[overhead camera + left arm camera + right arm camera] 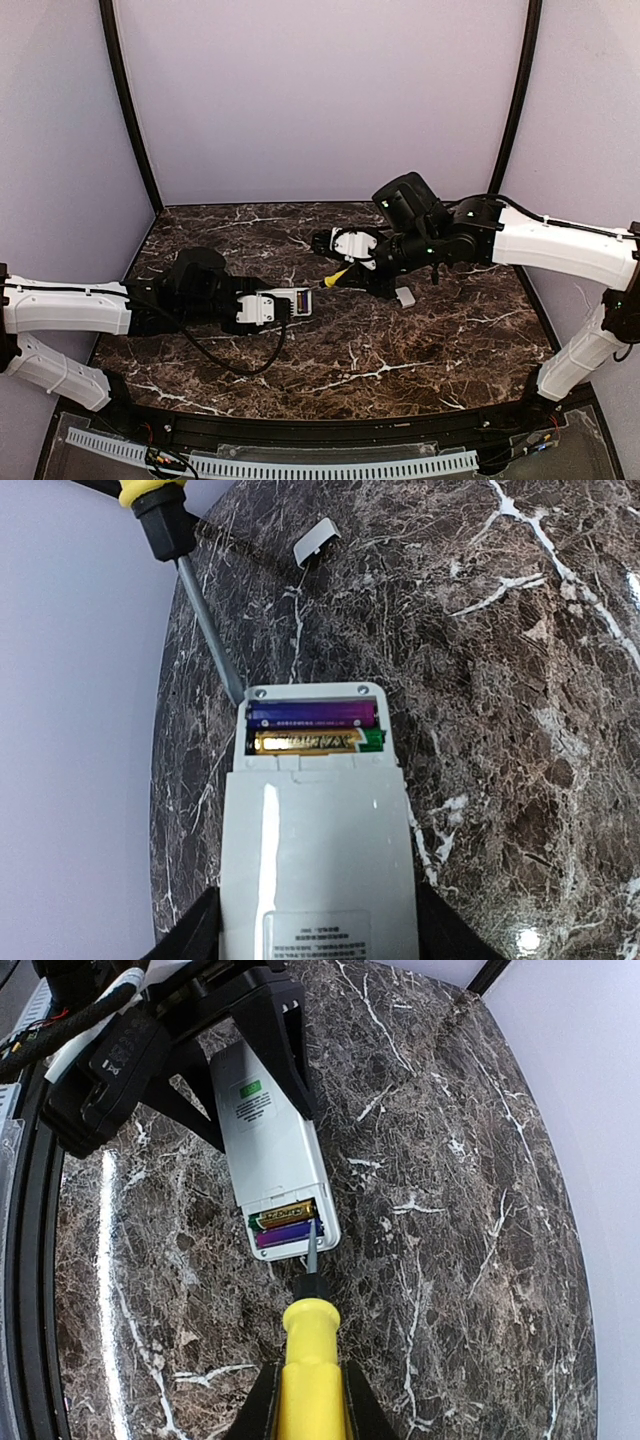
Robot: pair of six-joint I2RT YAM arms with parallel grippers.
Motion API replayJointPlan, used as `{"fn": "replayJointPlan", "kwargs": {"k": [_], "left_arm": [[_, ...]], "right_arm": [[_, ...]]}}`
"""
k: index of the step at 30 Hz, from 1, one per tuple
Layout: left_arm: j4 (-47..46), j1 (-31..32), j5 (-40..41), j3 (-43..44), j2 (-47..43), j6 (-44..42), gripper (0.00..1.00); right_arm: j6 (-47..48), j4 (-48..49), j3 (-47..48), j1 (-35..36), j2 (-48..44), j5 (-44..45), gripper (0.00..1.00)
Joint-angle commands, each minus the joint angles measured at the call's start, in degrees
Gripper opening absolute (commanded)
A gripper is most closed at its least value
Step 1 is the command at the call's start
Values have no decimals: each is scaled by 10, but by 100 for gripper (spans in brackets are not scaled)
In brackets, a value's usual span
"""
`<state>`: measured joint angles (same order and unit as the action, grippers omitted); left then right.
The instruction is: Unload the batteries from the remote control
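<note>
The white remote control [315, 850] is held back-side up above the marble table, and my left gripper [315, 935] is shut on its sides. Its battery bay is uncovered at the far end. Two batteries sit inside side by side, a purple one [310, 714] and a gold one [305, 742]. My right gripper [311, 1405] is shut on a yellow-handled screwdriver [311, 1345]. The metal tip of the tool [313, 1240] is near the end of the purple battery [285, 1237], outside the bay's edge. From above, the remote [290, 302] lies between left gripper [272, 306] and right gripper [350, 265].
The small white battery cover [405, 296] lies loose on the table under the right arm, also visible as the cover [316, 540] beyond the remote. Lilac walls enclose the marble tabletop [350, 370] on three sides. A black cable loops beside the left arm.
</note>
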<state>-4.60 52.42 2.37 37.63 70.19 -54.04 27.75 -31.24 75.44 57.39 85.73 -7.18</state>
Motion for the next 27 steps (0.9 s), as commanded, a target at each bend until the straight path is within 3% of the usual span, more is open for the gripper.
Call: {"fn": "replayJointPlan", "kwargs": {"k": [1,27], "left_arm": [[-16,5,-9,-9,-19,-6,0],[-18,7,-8,-12,-21,-10,0]], "right_arm": [[-7,26,6,5,7,10,0],[-13,26,-3,7,12,11,0]]}}
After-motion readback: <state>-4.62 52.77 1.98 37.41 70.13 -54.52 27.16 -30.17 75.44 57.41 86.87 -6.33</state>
